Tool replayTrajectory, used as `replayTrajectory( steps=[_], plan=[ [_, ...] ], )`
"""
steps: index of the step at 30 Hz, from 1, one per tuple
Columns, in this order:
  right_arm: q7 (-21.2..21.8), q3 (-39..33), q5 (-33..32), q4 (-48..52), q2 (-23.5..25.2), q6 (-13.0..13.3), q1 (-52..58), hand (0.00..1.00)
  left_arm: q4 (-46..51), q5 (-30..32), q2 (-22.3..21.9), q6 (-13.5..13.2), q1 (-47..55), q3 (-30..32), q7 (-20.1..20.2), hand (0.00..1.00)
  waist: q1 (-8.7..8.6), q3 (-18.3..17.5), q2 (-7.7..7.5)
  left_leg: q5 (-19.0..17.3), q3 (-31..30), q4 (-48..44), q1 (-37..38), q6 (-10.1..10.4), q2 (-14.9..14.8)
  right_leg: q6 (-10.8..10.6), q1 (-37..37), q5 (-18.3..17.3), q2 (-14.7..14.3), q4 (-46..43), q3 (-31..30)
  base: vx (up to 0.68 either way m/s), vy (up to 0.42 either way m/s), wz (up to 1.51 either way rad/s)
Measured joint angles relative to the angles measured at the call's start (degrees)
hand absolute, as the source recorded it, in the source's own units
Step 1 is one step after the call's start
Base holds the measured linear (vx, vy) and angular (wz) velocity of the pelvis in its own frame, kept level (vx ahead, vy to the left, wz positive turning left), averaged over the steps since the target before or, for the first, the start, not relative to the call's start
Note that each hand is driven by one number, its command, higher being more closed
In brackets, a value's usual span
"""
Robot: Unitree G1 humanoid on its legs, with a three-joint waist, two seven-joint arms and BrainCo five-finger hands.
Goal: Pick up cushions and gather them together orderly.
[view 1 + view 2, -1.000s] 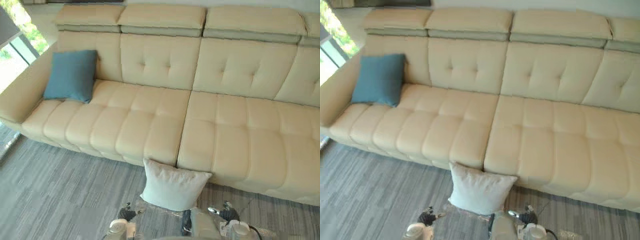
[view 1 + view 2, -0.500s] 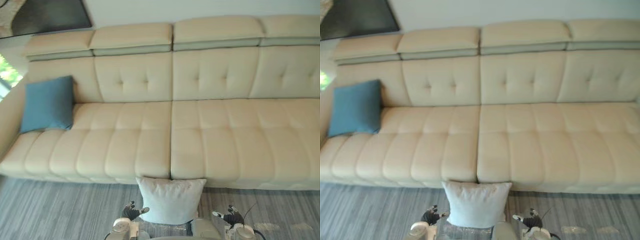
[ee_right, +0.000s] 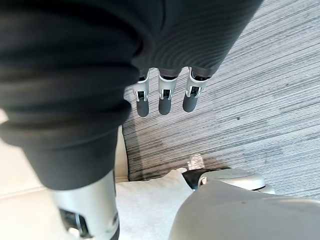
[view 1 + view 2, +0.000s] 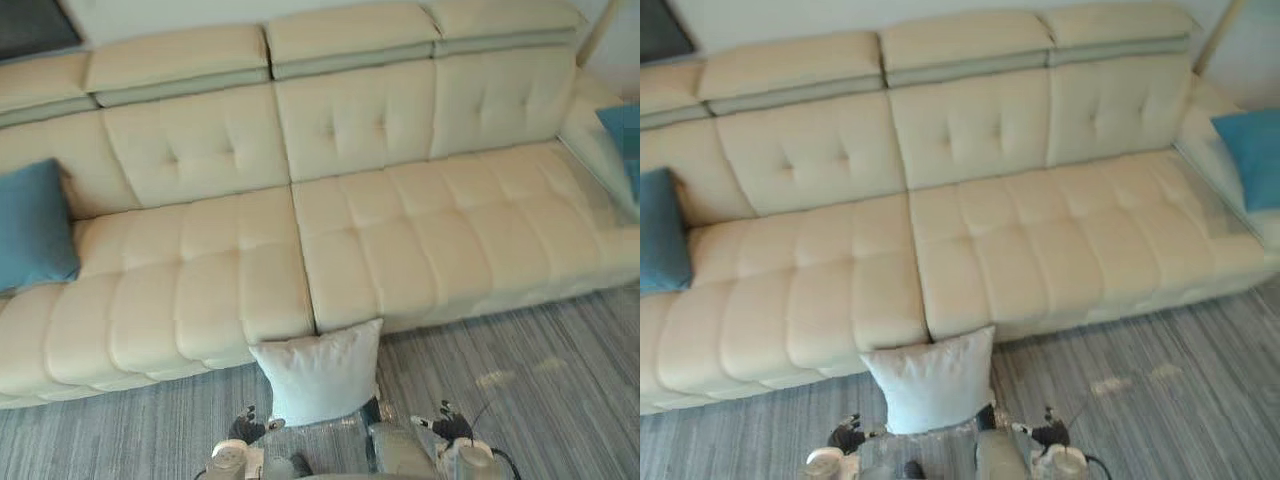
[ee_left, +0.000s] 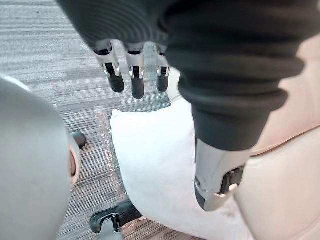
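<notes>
Where the left eye view looks down, a white cushion (image 4: pixel 320 372) stands on the grey floor (image 4: pixel 530 390), leaning against the front of the cream sofa (image 4: pixel 400 230) below the seam between two seats. A blue cushion (image 4: pixel 32 225) rests at the sofa's left end against the backrest. Across in the right eye view, a second blue cushion (image 4: pixel 1252 155) sits at the sofa's far right end. By the left wrist view, the left hand (image 5: pixel 125 25) hangs above the white cushion, fingers (image 5: pixel 136 75) released and straight, holding nothing. By the right wrist view, the right hand (image 3: pixel 190 30) hangs over the floor, fingers likewise released, with a corner of the white cushion showing past it.
</notes>
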State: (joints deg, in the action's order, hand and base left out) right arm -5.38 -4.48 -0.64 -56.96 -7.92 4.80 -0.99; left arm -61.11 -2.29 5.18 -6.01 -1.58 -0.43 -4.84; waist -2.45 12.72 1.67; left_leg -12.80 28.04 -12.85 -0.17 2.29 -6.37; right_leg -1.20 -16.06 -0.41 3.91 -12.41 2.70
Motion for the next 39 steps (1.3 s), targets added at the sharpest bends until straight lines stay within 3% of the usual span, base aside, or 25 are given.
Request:
replayTrajectory(
  steps=[2,4,5,6,10,12,13,15,19,22,27,33,39],
  plan=[
    [-0.49,0.2,-0.23,0.23,-0.13,0.32,-0.87,0.0,1.46,-0.16,0.37,0.0,-0.88,1.88,-0.46,0.0,0.08,0.58,0.14,0.02,-0.51,-2.38,-2.07,0.08,-1.97,1.16,-1.91,-4.66,1.8,-11.94,5.09,0.07,-0.124,0.07],
    [-1.44,0.23,-0.76,2.28,0.53,0.83,-1.22,0.0,4.17,-0.92,1.08,-0.47,-1.99,1.92,-1.54,0.0,1.57,1.13,-1.83,-0.59,-0.76,-5.91,-5.39,0.92,-2.46,0.39,-1.48,-7.67,3.41,-12.8,5.41,0.06,-0.158,0.05],
    [-2.03,0.22,-1.81,4.15,0.53,1.38,-2.87,0.0,6.21,-2.18,1.55,-1.07,-3.67,3.36,-2.46,0.0,2.28,3.64,-1.73,-1.27,-1.07,-9.86,-8.9,1.65,-4.04,0.82,-2.79,-8.58,2.65,-12.13,5.93,-0.07,-0.225,-0.07],
    [-2.69,0.21,-2.12,5.88,0.46,1.54,-5.09,0.0,7.64,-3.46,1.51,-1.16,-5.41,3.8,-3.11,0.0,2.74,5.38,-1.0,-1.39,-1.39,-12.82,-12.21,1.78,-5.79,1.52,-5.01,-8.07,1.75,-12.62,6.25,-0.16,-0.265,-0.07],
    [-5.39,0.76,-4.87,18.41,0.06,2.93,-11.49,0.0,15.02,-9.62,1.68,-3.53,-13.61,3.81,-6.32,0.0,2.99,12.06,-0.83,-1.53,-5.88,-24.36,-25.68,1.75,-10.68,2.02,-16.22,-8.28,0.93,-22.11,9.73,-0.21,-0.203,0.17],
    [-6.17,0.76,-5.87,21.43,-0.58,3.5,-12.38,0.0,16.88,-10.8,1.64,-4.14,-15.72,4.09,-6.68,0.0,2.93,12.05,-0.82,-2.45,-7.66,-26.5,-30.39,2.12,-11.16,2.67,-20.05,-9.54,1.2,-24.1,10.9,-0.23,-0.156,0.36],
    [-6.94,0.72,-6.4,22.94,-1.37,3.82,-14.62,0.0,18.54,-11.55,1.67,-4.9,-18.47,5.05,-7.66,0.0,3.08,12.81,-1.31,-3.51,-9.12,-29.41,-35.27,2.41,-11.61,4.13,-24.24,-11.34,1.55,-26.68,11.5,-0.22,-0.126,0.27],
    [-7.67,0.73,-6.91,24.73,-1.77,3.81,-18.48,0.0,20.54,-13.1,1.72,-5.11,-21.38,7.13,-9.04,0.0,3.21,14.15,-1.36,-3.93,-10.72,-33.25,-41.25,1.85,-12.57,4.24,-29.32,-12.33,1.91,-30.07,12.43,-0.25,-0.113,0.17],
    [-9.19,0.91,-7.8,27.05,-1.88,4.33,-23.88,0.0,24.78,-16.62,1.87,-6.31,-24.72,10.5,-11.67,0.0,3.44,14.72,-1.42,-3.77,-12.67,-37.43,-50.83,1.84,-13.28,4.96,-38.03,-12.9,3.12,-34.6,13.84,-0.17,-0.081,0.15],
    [-9.81,0.68,-8.69,27.22,-2.62,4.59,-28.06,0.0,26.7,-18.21,2.63,-7.05,-27.22,12.12,-13.02,0.0,4.54,15.4,-1.45,-3.0,-14.55,-40.63,-57.21,1.76,-14.19,5.61,-43.4,-13.29,3.49,-37.76,14.99,-0.1,-0.075,0.12],
    [-11.39,0.06,-10.71,27.28,-5.38,5.72,-39.65,0.0,28.06,-19.3,5.59,-7.32,-34.34,14.23,-14.9,0.0,5.05,17.11,-1.93,-2.97,-17.51,-48.33,-71.07,1.34,-14.23,6.83,-55.94,-15.25,6.2,-46.4,16.06,-0.06,-0.043,0.19],
    [-11.54,-0.76,-12.67,27.1,-7.63,5.88,-49.36,0.0,28.52,-20.39,10.31,-7.33,-40.68,14.32,-15.15,0.0,5.45,18.64,-2.14,-4.05,-20.22,-56.95,-83.53,0.1,-13.86,6.67,-66.72,-17.09,9.33,-55.45,16.61,-0.03,0.005,0.16],
    [-11.46,1.63,-14.76,26.94,-8.3,6.02,-58.16,0.0,28.63,-20.3,15.18,-7.33,-48.31,10.57,-15.03,0.0,5.68,19.29,-2.36,-3.65,-20.8,-58.67,-92.55,-0.88,-12.78,6.67,-75.13,-17.07,11.28,-57.66,16.74,-0.05,0.018,0.14]
  ],
)
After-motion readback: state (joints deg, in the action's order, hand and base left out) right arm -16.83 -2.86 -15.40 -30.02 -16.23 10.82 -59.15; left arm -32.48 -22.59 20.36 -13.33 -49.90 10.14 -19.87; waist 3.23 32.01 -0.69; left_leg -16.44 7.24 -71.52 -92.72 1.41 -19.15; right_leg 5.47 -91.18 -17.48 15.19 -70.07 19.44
